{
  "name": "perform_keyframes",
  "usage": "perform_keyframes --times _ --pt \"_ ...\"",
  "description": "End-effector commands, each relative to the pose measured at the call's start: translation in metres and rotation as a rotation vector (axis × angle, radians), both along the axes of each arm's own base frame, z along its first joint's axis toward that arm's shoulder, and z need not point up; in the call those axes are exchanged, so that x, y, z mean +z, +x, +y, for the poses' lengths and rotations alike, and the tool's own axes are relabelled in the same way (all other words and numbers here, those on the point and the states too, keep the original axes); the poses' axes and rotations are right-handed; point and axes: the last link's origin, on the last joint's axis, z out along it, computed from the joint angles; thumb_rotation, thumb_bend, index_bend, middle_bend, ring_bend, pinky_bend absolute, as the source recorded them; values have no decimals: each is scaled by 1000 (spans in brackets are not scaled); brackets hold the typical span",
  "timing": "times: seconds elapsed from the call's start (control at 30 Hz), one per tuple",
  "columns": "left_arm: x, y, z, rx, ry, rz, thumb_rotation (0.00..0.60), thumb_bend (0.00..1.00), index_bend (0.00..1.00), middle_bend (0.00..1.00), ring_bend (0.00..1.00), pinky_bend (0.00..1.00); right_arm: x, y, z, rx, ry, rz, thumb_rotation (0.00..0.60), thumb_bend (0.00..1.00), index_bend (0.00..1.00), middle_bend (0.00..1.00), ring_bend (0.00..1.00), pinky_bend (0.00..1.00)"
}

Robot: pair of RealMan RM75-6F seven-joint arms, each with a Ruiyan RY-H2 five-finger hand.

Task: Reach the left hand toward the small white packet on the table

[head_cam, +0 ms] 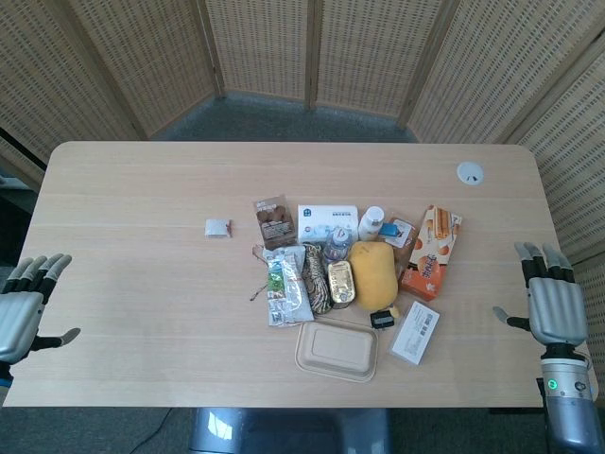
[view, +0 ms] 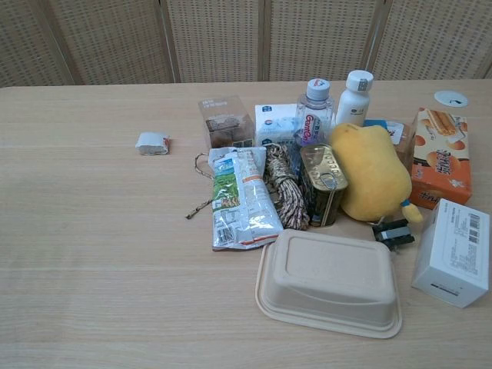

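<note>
The small white packet [head_cam: 218,227] lies alone on the table, left of the pile of goods; the chest view shows the packet [view: 152,144] with a red end at its right. My left hand [head_cam: 24,307] hovers at the table's left edge, fingers apart, holding nothing, well to the left of and nearer than the packet. Over at the right edge, my right hand [head_cam: 553,301] is likewise spread and empty. Neither hand shows in the chest view.
A pile sits at centre right: a brown snack pouch [head_cam: 274,221], a white box [head_cam: 327,223], a green-and-white bag [head_cam: 285,286], a tin can [head_cam: 340,283], a yellow plush [head_cam: 372,274], an orange box [head_cam: 431,252], a beige clamshell container [head_cam: 337,350]. A white disc [head_cam: 470,172] lies far right.
</note>
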Motion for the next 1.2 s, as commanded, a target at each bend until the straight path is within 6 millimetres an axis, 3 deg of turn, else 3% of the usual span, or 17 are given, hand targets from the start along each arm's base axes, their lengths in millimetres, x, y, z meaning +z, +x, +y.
perform_keyframes --times 0.03,0.37,0.83,1.07,1.2 --pt "-1 1 1 -3 1 0 600 74 0 0 0 0 -1 -1 1 -6 0 -6 545 0 0 0 0 0" --pt "-3 5 16 -20 -14 19 600 76 0 0 0 0 1 -3 7 -9 -13 -48 544 1 0 0 0 0" --pt "-42 21 100 -8 -89 41 600 76 6 0 0 0 12 -10 14 -34 -36 -72 545 0 0 0 0 0" --pt "-68 27 134 8 -96 62 600 114 110 0 0 0 20 -17 23 -63 -59 -84 544 0 0 0 0 0" --pt "-78 32 148 11 -92 70 600 138 237 0 0 0 24 -21 27 -74 -72 -92 546 0 0 0 0 0"
